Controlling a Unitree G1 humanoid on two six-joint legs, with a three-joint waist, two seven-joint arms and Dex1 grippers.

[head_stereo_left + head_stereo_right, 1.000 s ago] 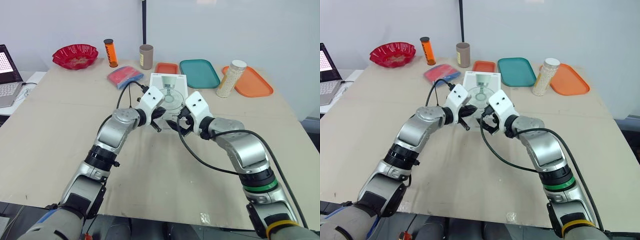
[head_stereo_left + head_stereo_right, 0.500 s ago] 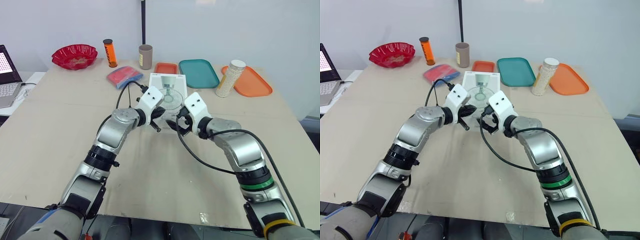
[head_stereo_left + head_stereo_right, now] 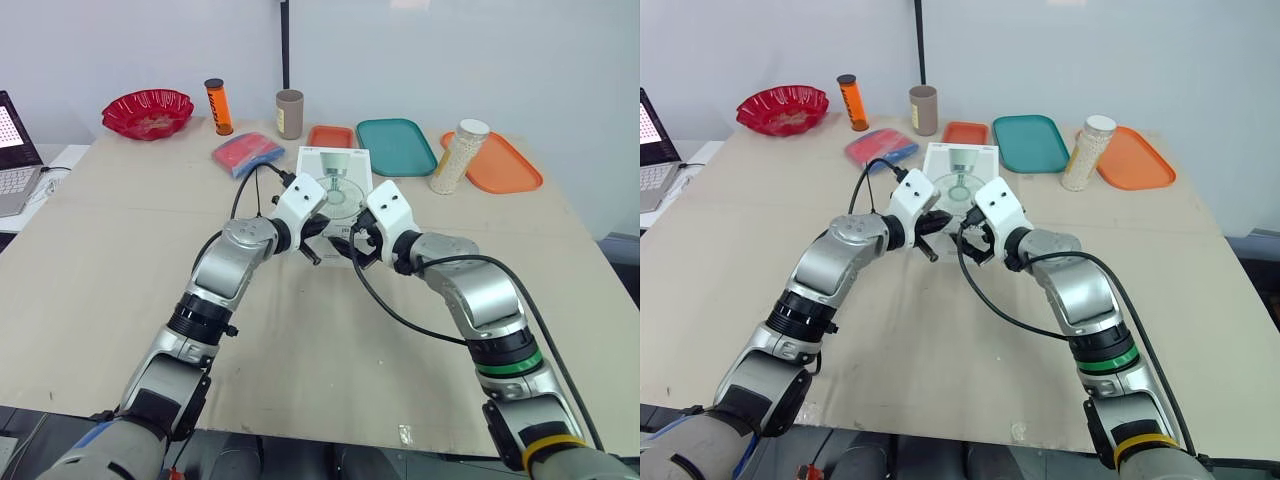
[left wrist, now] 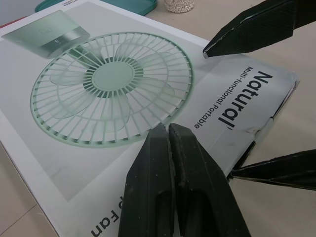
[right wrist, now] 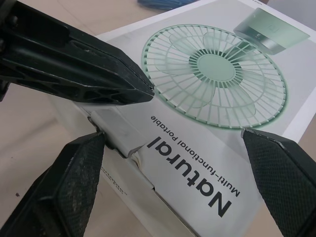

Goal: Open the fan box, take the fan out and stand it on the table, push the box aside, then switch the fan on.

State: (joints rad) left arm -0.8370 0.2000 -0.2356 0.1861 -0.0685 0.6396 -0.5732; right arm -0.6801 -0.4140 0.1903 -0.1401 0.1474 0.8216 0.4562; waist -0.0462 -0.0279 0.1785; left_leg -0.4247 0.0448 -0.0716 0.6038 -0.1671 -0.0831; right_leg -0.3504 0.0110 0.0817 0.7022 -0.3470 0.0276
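Opening step: my left gripper (image 4: 165,128), fingers together, over the flat white cardboard fan box (image 3: 338,190); my right gripper (image 5: 170,139), spread wide, straddles its end flap (image 5: 121,138), likely my next pull.

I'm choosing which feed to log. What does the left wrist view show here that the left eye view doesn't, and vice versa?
Left wrist view: lettering on the fan box, "Natural Multi-functional Portable", and its dented near corner. Left eye view: the red bowl, orange can and laptop at the far left. Shared: the fan box, the left gripper with jaws shut, the right gripper open at the box's near end.
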